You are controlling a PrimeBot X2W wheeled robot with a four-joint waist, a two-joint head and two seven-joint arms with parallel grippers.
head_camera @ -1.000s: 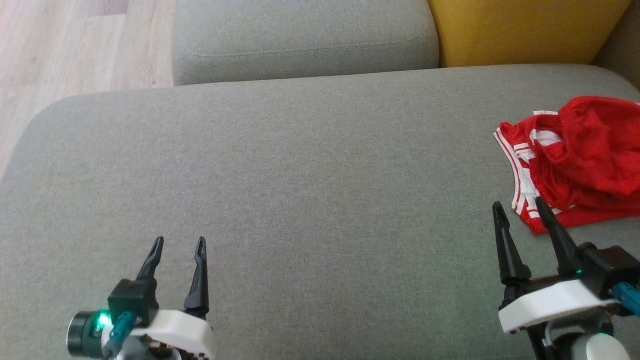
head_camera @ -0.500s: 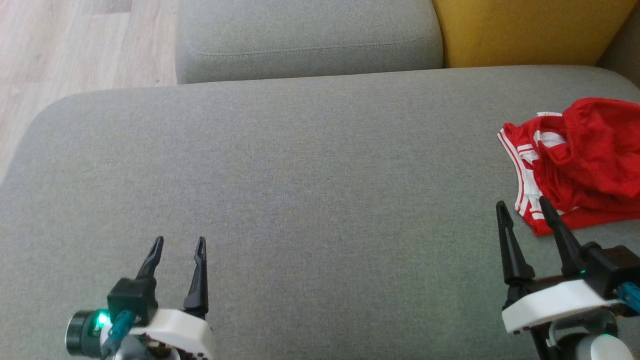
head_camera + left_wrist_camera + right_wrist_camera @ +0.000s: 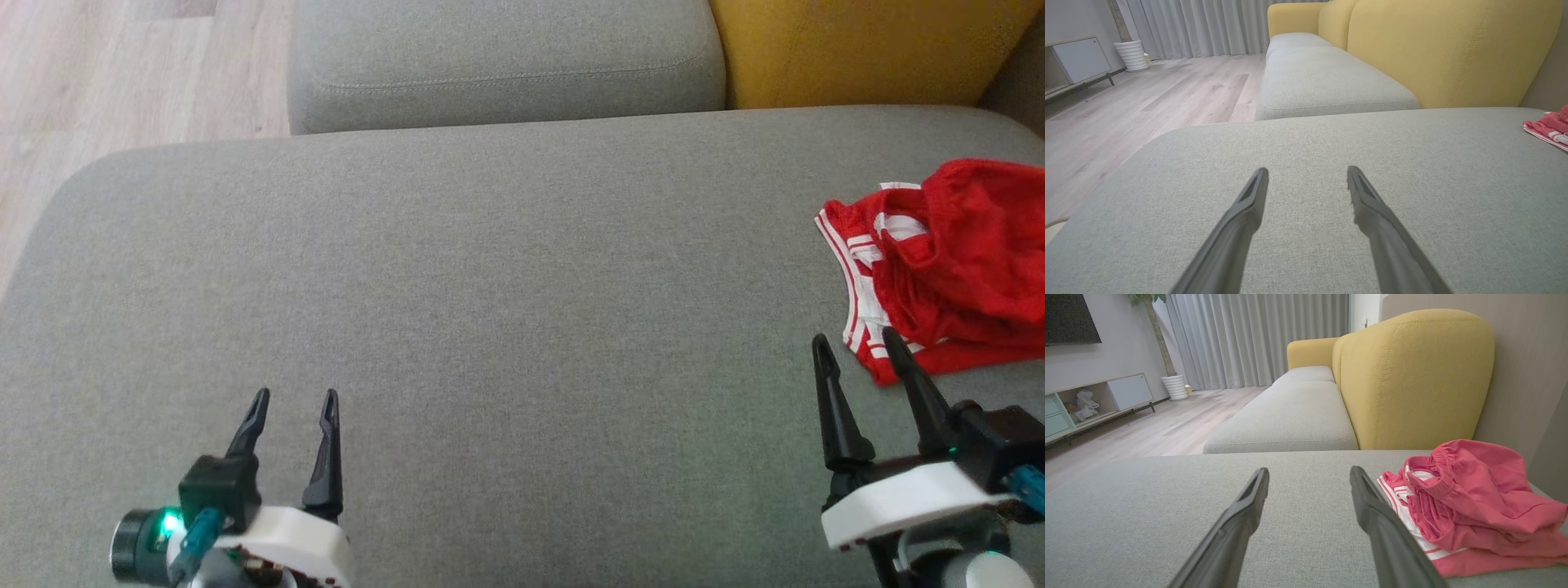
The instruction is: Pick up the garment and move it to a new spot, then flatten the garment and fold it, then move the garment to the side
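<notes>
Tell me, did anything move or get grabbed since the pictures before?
Nothing really moved; the head view just slid a tiny bit. The left tool and right tool stayed open and empty, and the red garment stayed crumpled on the grey cushion.

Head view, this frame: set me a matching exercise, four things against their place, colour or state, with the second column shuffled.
Column one:
1. garment
2. left tool
3. right tool
4. backrest

Column two:
A. yellow, upper right
B. open, lower left, over bare grey cushion
C. red with white stripes, crumpled at the right edge
D. open, lower right, fingers pointing at the garment's near corner

Pairs: 1-C; 2-B; 3-D; 4-A
</notes>
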